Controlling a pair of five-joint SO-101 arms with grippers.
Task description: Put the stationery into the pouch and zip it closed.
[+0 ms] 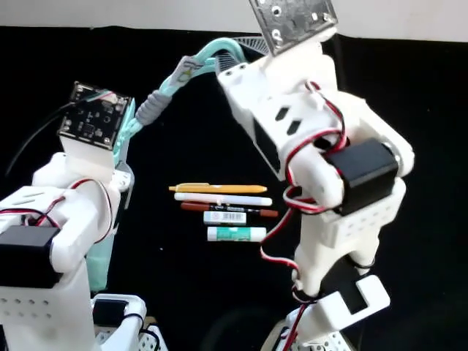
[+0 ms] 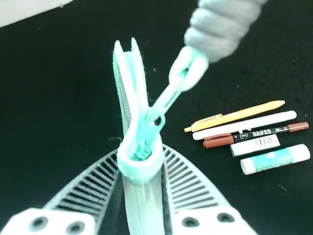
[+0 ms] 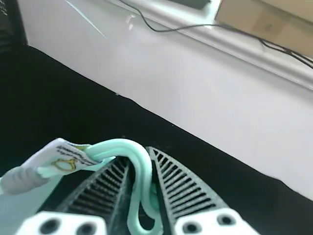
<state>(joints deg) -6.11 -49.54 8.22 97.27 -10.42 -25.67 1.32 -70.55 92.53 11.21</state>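
Note:
The mint pouch [image 2: 128, 85] is held edge-on above the black table, and my left gripper [image 2: 140, 152] is shut on its end by the zipper pull [image 2: 152, 121]. A grey cord [image 1: 150, 108] and a mint strap [image 1: 212, 53] lead from the pull to my right gripper [image 3: 143, 164], which is shut on the strap [image 3: 139, 161] near its white tag [image 3: 61, 155]. The stationery lies in a row on the table between the arms: yellow pen [image 1: 219, 189], white pen [image 1: 223, 199], brown marker [image 1: 230, 210], white eraser [image 1: 224, 218] and glue stick [image 1: 235, 234].
Black cloth [image 1: 409, 88] covers the table up to a white wall [image 3: 205, 93] at the back. The right arm's body [image 1: 344, 175] stands just right of the stationery, the left arm's body [image 1: 66, 219] to its left.

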